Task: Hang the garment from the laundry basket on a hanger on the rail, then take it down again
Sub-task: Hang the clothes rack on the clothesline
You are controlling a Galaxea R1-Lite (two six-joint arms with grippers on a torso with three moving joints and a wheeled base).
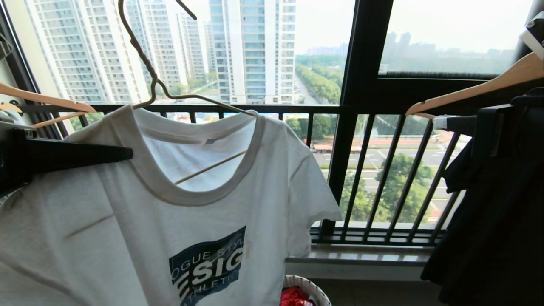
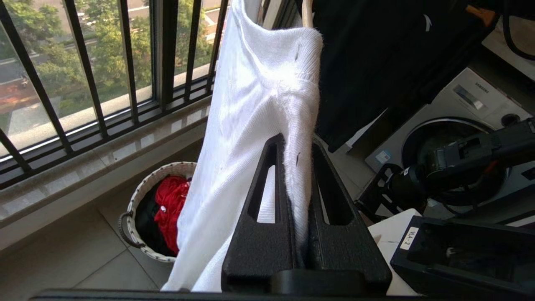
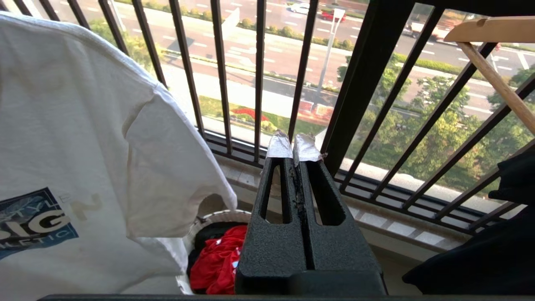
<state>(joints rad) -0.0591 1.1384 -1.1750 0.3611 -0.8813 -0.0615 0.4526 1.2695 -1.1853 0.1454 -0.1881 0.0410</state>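
The garment, a white T-shirt with a dark blue chest logo, is already threaded onto the thin wire hanger, whose long hook reaches out of the top left of the head view with no rail to be seen there; so the step in hand looks like carrying the dressed hanger up toward the rail, or just off it, and which of the two cannot be told; the next move calls for keeping the shirt's shoulder pinched while the hook is guided, without letting the cloth slide off the wire. The left hand is clenched on a fold of the shirt's shoulder, the fabric running straight between its two fingers in the middle of the left wrist view; in the head view it enters from the left edge and meets the shirt there. The right hand is clenched on nothing, standing apart from the sleeve at the centre of its own view; the laundry basket sits on the floor below, at lower left, with a red garment inside.
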